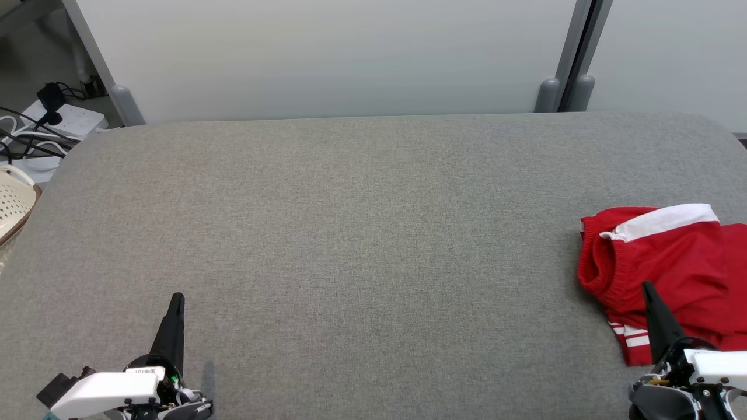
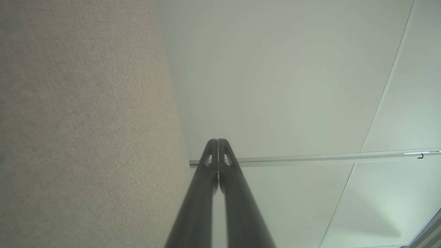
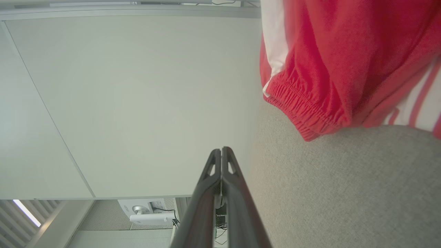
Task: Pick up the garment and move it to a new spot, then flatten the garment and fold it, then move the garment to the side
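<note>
The crumpled red cloth garment with white stripes lies at the right edge of the soft grey table. The right gripper is just beside it, fingers pressed together with nothing between them. The left gripper is closed too, well apart, holding nothing.

red garment with white stripes and gathered elastic hem, crumpled in a loose heap, not flattened, lying at the right side of the grey padded table, partly cut off by frame edge
</note>
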Available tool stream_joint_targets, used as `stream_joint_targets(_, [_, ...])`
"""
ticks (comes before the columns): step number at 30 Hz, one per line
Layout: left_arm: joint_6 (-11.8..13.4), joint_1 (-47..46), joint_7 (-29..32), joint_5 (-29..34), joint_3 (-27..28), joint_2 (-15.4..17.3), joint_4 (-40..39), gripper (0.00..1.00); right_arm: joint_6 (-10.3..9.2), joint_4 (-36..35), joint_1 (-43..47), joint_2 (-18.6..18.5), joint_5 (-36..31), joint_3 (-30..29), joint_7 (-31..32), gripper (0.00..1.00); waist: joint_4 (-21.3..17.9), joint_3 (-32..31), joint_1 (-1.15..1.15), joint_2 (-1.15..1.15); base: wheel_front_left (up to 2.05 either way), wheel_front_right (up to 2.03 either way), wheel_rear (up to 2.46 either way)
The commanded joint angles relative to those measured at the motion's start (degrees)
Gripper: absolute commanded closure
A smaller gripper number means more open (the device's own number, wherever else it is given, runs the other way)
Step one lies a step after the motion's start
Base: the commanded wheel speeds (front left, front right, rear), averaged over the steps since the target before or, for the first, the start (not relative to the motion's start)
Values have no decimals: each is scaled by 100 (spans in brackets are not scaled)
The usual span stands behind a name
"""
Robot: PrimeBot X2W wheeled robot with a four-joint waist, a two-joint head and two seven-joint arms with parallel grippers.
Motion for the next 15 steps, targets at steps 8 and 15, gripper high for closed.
stream_joint_targets(8, [-45, -327, 36, -29, 186, 101, -164, 100, 25, -188, -107, -86, 66, 105, 45, 100, 0, 0, 0, 0, 0, 0, 0])
stream_joint_targets(15, [-45, -327, 36, -29, 185, 101, -164, 100, 25, -188, -107, -86, 66, 105, 45, 100, 0, 0, 0, 0, 0, 0, 0])
